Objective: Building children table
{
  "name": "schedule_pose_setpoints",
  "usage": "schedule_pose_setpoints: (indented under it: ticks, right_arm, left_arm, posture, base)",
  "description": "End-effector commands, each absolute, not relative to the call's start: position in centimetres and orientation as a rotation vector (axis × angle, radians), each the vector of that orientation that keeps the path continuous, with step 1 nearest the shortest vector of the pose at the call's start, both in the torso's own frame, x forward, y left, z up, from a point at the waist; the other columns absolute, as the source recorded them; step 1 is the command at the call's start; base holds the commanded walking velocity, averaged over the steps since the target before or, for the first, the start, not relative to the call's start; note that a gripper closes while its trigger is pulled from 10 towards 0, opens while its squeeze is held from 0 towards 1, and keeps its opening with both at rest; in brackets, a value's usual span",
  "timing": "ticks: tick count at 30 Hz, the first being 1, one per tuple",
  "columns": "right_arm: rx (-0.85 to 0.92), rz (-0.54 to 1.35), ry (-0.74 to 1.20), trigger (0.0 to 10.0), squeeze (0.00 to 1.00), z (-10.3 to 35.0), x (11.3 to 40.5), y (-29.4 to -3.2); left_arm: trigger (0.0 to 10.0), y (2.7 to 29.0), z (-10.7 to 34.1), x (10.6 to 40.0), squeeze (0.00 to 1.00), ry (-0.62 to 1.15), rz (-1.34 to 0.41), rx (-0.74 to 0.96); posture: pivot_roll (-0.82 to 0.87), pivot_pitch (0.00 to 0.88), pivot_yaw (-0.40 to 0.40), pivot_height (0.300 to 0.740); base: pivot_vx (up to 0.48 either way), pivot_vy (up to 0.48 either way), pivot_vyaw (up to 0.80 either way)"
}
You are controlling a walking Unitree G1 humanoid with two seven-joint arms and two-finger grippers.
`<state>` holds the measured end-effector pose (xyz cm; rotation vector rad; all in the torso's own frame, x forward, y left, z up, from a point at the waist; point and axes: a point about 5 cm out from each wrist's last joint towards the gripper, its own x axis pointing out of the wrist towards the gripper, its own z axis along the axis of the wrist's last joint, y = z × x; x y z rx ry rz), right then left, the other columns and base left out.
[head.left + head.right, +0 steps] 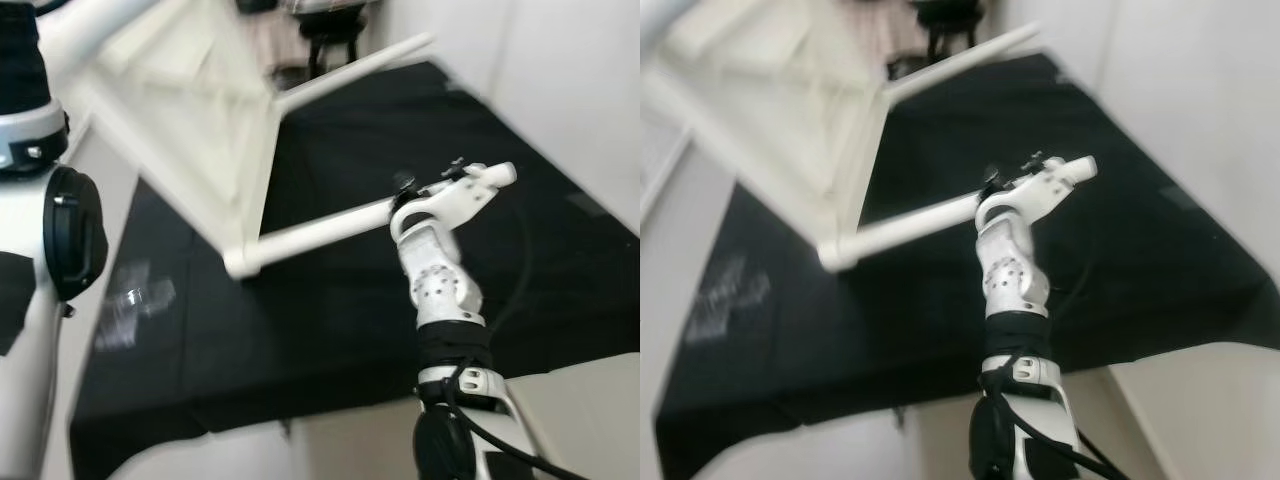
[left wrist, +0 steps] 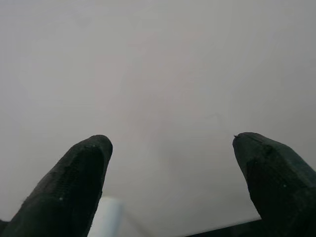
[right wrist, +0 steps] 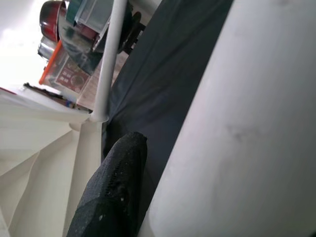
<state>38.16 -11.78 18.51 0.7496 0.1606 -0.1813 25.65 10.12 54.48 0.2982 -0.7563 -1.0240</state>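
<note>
Black mat (image 1: pixel 400 300); right gripper (image 1: pixel 405 190) grips table leg (image 1: pixel 320 228).

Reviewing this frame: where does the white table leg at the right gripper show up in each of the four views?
Left eye view: the table leg runs across the centre to the right gripper.
Right eye view: left of centre.
Left wrist view: I cannot tell; a pale surface lies behind the left gripper.
Right wrist view: huge, beside one finger.
Shared landmark: the black mat.

The table (image 1: pixel 190 110) blurs and runs off the top edge; the right gripper (image 1: pixel 405 192) is in plain view on its leg (image 1: pixel 320 232).
</note>
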Motion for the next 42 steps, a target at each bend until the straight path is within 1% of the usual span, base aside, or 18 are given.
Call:
schedule_pose_setpoints:
  ticks: [1,2,3,4,5,6,7,11,16,19,27,36,37,38,39,40,41,42]
  right_arm:
    - [0.577,-0.29,0.436,10.0,0.0,12.5,36.9,-11.7]
    - [0.577,-0.29,0.436,10.0,0.0,12.5,36.9,-11.7]
    - [0.554,-0.343,0.414,10.0,0.77,12.8,37.0,-12.7]
    - [0.554,-0.343,0.414,10.0,0.77,12.8,37.0,-12.7]
    - [0.534,-0.409,0.403,10.0,1.0,12.9,37.0,-13.9]
    - [0.511,-0.476,0.382,10.0,1.0,13.2,37.0,-15.4]
    - [0.493,-0.544,0.359,10.0,1.0,13.4,36.9,-17.2]
    - [0.485,-0.582,0.346,10.0,1.0,13.5,36.8,-18.3]
    - [0.484,-0.681,0.296,10.0,1.0,13.5,35.9,-23.7]
    - [0.495,-0.688,0.289,10.0,1.0,13.5,35.7,-24.3]
    - [1.014,-0.49,-0.087,10.0,1.0,17.1,32.9,-26.4]
    - [1.132,-0.223,-0.314,10.0,1.0,19.1,28.8,-27.8]
    - [1.122,-0.18,-0.342,10.0,0.78,19.3,27.6,-27.9]
    - [1.118,-0.149,-0.361,10.0,0.45,19.5,26.8,-27.8]
    - [1.118,-0.149,-0.361,10.0,0.45,19.5,26.8,-27.8]
    - [1.072,-0.107,-0.373,10.0,0.14,19.9,26.1,-27.5]
    - [0.988,-0.064,-0.373,10.0,0.0,20.4,26.0,-27.0]
    - [0.93,-0.038,-0.37,10.0,0.0,20.7,26.0,-26.6]
  left_arm:
    - [10.0,11.1,53.7,26.5,1.0,-0.694,-1.042,0.258]
    - [10.0,11.1,53.7,26.5,1.0,-0.694,-1.042,0.258]
    - [10.0,11.3,53.6,26.4,1.0,-0.691,-1.04,0.256]
    - [10.0,11.3,53.6,26.4,1.0,-0.691,-1.04,0.256]
    - [10.0,11.6,53.4,26.3,0.71,-0.684,-1.042,0.263]
    - [10.0,11.8,53.2,26.2,0.0,-0.674,-1.051,0.266]
    - [10.0,12.0,53.0,26.0,0.0,-0.666,-1.065,0.266]
    - [10.0,12.1,52.9,25.9,0.0,-0.661,-1.075,0.265]
    - [10.0,12.3,52.3,25.5,0.0,-0.653,-1.124,0.247]
    - [10.0,12.3,52.2,25.5,0.0,-0.652,-1.129,0.247]
    - [10.0,13.1,50.9,25.7,0.0,-0.615,-1.131,0.23]
    - [10.0,14.0,50.0,26.0,0.0,-0.596,-1.13,0.211]
    - [10.0,14.4,49.8,26.1,0.0,-0.594,-1.127,0.197]
    - [10.0,14.6,49.7,26.2,0.0,-0.592,-1.125,0.187]
    - [10.0,14.6,49.7,26.2,0.0,-0.592,-1.125,0.187]
    - [10.0,14.7,49.5,26.2,0.0,-0.588,-1.136,0.164]
    - [10.0,14.8,48.9,26.2,0.0,-0.558,-1.206,0.122]
    - [10.0,14.8,48.4,26.1,0.0,-0.536,-1.258,0.093]
  posture:
    - [0.13,0.074,0.033,0.74]
    - [0.13,0.074,0.033,0.74]
    - [0.13,0.076,0.027,0.74]
    - [0.13,0.076,0.027,0.74]
    - [0.13,0.077,0.021,0.74]
    - [0.13,0.081,0.014,0.74]
    - [0.12,0.082,0.01,0.74]
    - [0.12,0.083,0.009,0.74]
    - [0.09,0.088,-0.001,0.74]
    - [0.09,0.088,-0.001,0.74]
    - [0.05,0.1,0.002,0.74]
    - [0.03,0.109,0.001,0.74]
    - [0.02,0.11,0.008,0.74]
    - [0.02,0.11,0.008,0.74]
    - [0.02,0.11,0.008,0.74]
    - [0.01,0.112,0.02,0.74]
    - [0.0,0.112,0.03,0.74]
    - [0.01,0.111,0.031,0.74]
  base:
    - [0.0,0.0,0.0]
    - [0.0,0.0,0.0]
    - [0.0,0.0,0.0]
    - [0.0,0.0,0.0]
    - [0.0,0.0,0.0]
    - [0.0,0.0,0.0]
    - [0.0,0.0,0.0]
    - [0.0,0.0,0.0]
    - [0.0,0.0,0.0]
    - [0.0,0.0,0.0]
    - [0.0,0.0,0.0]
    - [0.0,0.0,0.0]
    - [0.0,0.0,0.0]
    - [0.0,0.0,0.0]
    - [0.0,0.0,0.0]
    - [0.0,0.0,0.0]
    - [0.0,0.0,0.0]
    - [0.0,0.0,0.0]
